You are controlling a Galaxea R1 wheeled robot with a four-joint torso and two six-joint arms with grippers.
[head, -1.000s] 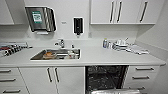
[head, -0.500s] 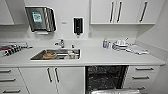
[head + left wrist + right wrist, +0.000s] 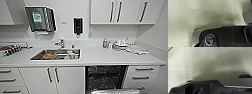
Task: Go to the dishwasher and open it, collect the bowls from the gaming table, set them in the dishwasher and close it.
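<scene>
Kitchen wall, seen from my head camera. The dishwasher [image 3: 106,78] sits under the tabletop [image 3: 100,58], to the right of the sink [image 3: 56,54] and ahead of me, slightly right of centre. Its door [image 3: 115,91] is already dropped, a strip of its steel showing at the lower edge, and the dark racked interior is exposed. The opening's long axis runs side to side, parallel with the tabletop's front edge; by my judgement the right arm has the shorter reach to it. No blue bowl and no gaming table appears here, so the bowls are yet to be collected, and the opening step looks done.

Both wrist cameras look down on pale speckled floor [image 3: 193,15], with dark parts of my own body below; whether either pincer is spread or pressed together I cannot tell.

Surface and room: white tabletop carrying a bottle [image 3: 105,43] and a cluster of dishes [image 3: 121,45] at the right, white cabinets [image 3: 117,11] above, a steel towel dispenser [image 3: 40,19] and a dark soap dispenser [image 3: 78,26] on the wall.
</scene>
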